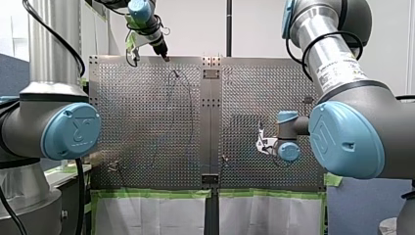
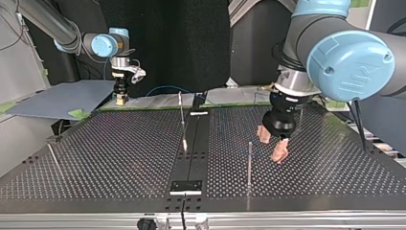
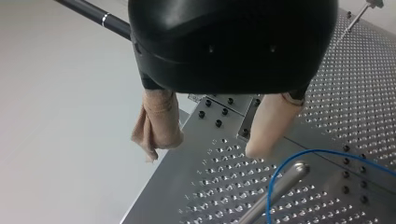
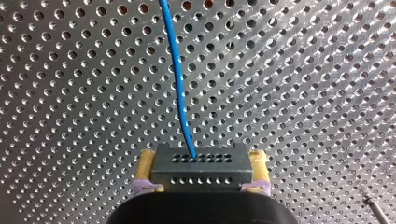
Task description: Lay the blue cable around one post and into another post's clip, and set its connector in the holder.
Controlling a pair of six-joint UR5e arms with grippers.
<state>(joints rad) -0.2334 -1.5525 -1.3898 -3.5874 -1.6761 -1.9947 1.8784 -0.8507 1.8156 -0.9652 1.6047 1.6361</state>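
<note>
In the right wrist view my right gripper (image 4: 201, 176) is shut, its yellow pads clamping a grey perforated connector (image 4: 201, 164). The blue cable (image 4: 176, 70) runs out of the connector across the perforated table. In the left wrist view my left gripper (image 3: 209, 142) hangs open and empty, its beige fingers (image 3: 158, 122) spread over the table's edge. Just ahead of them the blue cable (image 3: 303, 152) curves around a metal post (image 3: 280, 185). In the top view my left gripper (image 2: 272, 146) stands open beside a thin post (image 2: 249, 163), and my right gripper (image 2: 120, 98) is at the back left.
More thin posts stand on the table (image 2: 119, 158): one near the middle (image 2: 182, 120) and one at the top view's left (image 2: 52, 154). A dark plate (image 2: 186, 186) sits on the central rail near the front edge. Another post (image 4: 377, 207) stands behind my left gripper.
</note>
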